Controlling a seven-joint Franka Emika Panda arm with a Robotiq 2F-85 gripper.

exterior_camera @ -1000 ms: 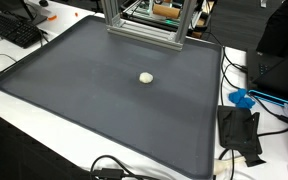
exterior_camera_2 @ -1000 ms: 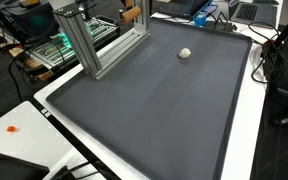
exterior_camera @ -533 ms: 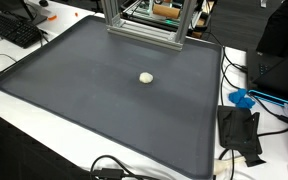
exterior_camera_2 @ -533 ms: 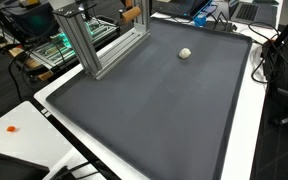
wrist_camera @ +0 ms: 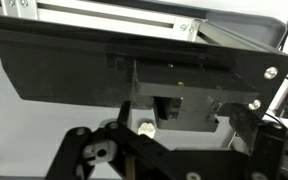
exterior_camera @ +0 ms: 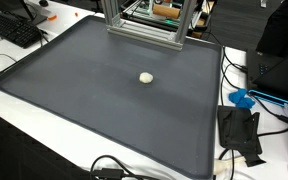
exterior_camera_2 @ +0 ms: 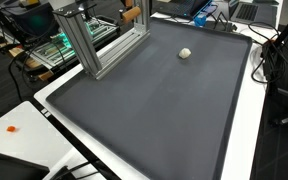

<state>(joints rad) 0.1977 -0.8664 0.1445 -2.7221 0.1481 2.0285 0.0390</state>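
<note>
A small white ball [exterior_camera: 146,76] lies on a large dark grey mat [exterior_camera: 94,110], toward the side where an aluminium frame [exterior_camera: 144,28] stands; it also shows in the other exterior view [exterior_camera_2: 185,53]. The arm and gripper appear in neither exterior view. In the wrist view, black gripper parts [wrist_camera: 174,160] fill the lower picture, and the ball [wrist_camera: 145,128] shows small behind them, well apart from the gripper. A dark bar and the aluminium frame [wrist_camera: 104,14] cross the top. The fingertips cannot be made out, and nothing is seen held.
The mat [exterior_camera_2: 154,110] covers most of a white table. A keyboard [exterior_camera: 14,30] lies past one corner. Black and blue objects with cables [exterior_camera: 240,125] lie off the mat's edge. Circuit boards [exterior_camera_2: 59,45] sit behind the frame [exterior_camera_2: 94,40].
</note>
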